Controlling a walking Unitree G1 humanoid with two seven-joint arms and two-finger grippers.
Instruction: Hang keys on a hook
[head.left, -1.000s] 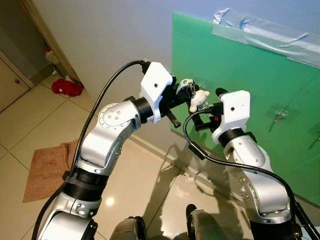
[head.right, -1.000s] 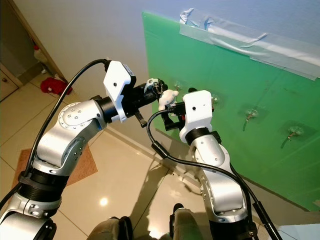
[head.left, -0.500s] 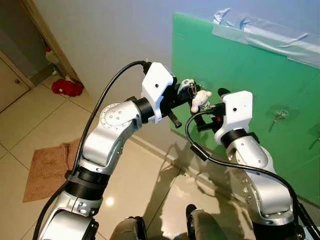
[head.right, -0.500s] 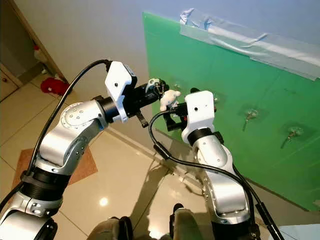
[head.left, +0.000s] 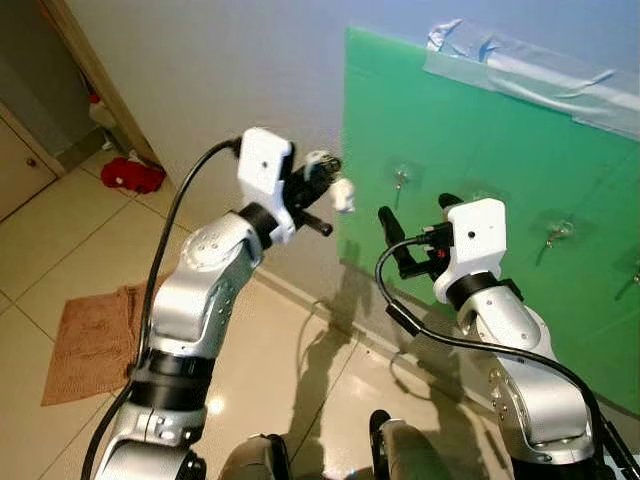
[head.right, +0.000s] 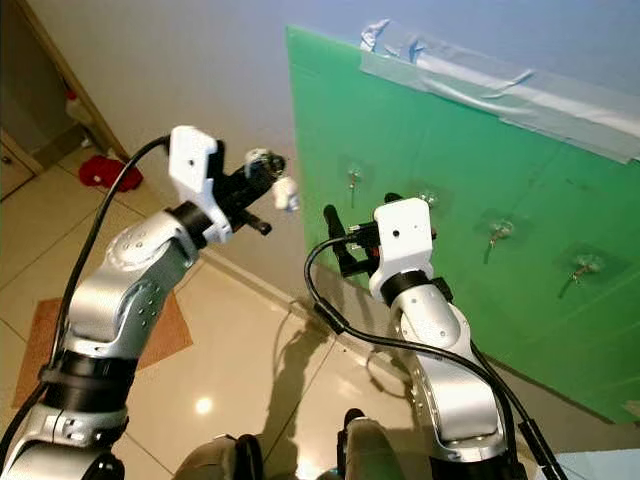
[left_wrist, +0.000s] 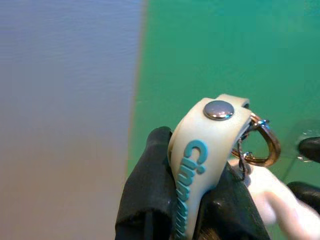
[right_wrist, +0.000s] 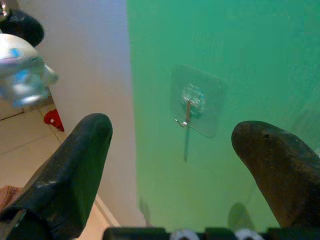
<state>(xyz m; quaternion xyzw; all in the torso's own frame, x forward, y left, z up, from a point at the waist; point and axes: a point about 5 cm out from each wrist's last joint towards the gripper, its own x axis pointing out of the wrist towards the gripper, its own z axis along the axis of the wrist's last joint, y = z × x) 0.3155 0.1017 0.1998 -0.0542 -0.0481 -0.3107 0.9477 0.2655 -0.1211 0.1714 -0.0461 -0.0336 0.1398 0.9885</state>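
Green board (head.left: 520, 150) carries small hooks (right_wrist: 187, 107); left end effector (head.left: 322, 172) pinches the keys (left_wrist: 220, 150), right end effector (head.left: 392, 235) gapes empty. Ring could miss the hook and drop.

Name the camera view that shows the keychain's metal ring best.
The left wrist view: the ring hangs close and sharp beside the cream keychain strap, clamped in the left pincer. In both eye views the keychain is a small, blurred pale shape; the right wrist view shows a blur.
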